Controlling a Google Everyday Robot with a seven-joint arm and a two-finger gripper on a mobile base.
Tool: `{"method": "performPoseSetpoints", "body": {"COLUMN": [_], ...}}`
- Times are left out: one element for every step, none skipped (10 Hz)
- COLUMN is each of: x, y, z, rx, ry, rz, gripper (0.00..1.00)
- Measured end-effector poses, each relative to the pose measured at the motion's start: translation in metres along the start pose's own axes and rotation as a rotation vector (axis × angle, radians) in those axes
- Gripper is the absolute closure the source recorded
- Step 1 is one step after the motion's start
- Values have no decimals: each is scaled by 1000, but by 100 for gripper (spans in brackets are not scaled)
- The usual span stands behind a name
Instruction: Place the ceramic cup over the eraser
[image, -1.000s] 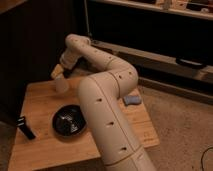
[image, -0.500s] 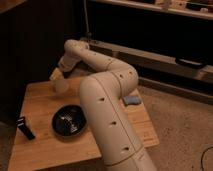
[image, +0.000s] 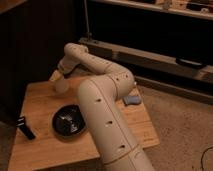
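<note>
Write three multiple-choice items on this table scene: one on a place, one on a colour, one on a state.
1. Where does the eraser lie on the wooden table?
A. at the near left edge
B. inside the bowl
C. at the far right corner

2. What colour is the bowl?
A. white
B. black
C. orange

3. Does the ceramic cup cover the eraser?
A. yes
B. no, it is at the table's far left, by the gripper
C. no, it sits in the bowl

Answers:
1 A: the dark bar lies by the left edge, left of the bowl.
2 B: the bowl is dark throughout.
3 B: the cup is beyond the bowl, well apart from the uncovered eraser.
</note>
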Motion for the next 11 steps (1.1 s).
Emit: {"method": "performPoseSetpoints", "body": {"x": [0, 1, 2, 2, 2, 2, 1, 2, 1, 1, 2], "y": [2, 2, 1, 2, 2, 1, 0, -1, -2, -4, -6], "z": [7, 11, 14, 16, 18, 17, 17, 17, 17, 17, 18], "rx": [-6, -11, -16, -19, -18, -14, -10, 1, 8, 16, 22], "ry": [-1, -6, -12, -18, -21, -25, -28, -30, -29, -26, -21], "rz": [-1, 3, 11, 15, 21, 26, 29, 32, 33, 34, 35], "gripper": [20, 20, 20, 20, 20, 20, 20, 20, 21, 27, 39]}}
